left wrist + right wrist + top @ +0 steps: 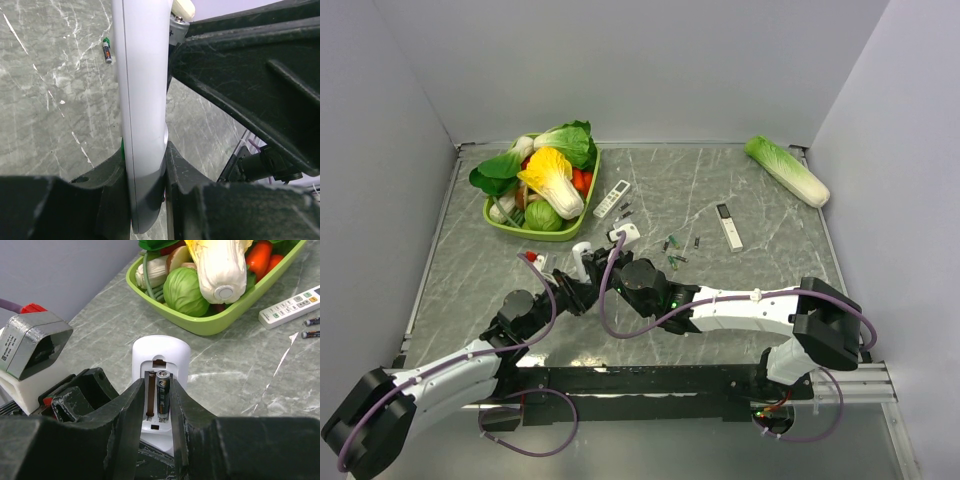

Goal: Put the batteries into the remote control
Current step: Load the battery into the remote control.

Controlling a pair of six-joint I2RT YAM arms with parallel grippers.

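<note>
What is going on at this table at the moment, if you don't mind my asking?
The left tool clamps the remote control upright. Its battery bay is open: one battery sits in a slot, and the slot beside it looks empty. The right tool hovers just in front of the bay, slightly open, holding nothing that I can see. More batteries lie loose on the table.

Black two-finger right gripper, jaws apart, straddles open batt. bay of white rounded plastic remote. One slim dark-and-silver cylindrical battery sits in R slot; L slot bare. Green plastic veg tray at 1 o'clock.
</note>
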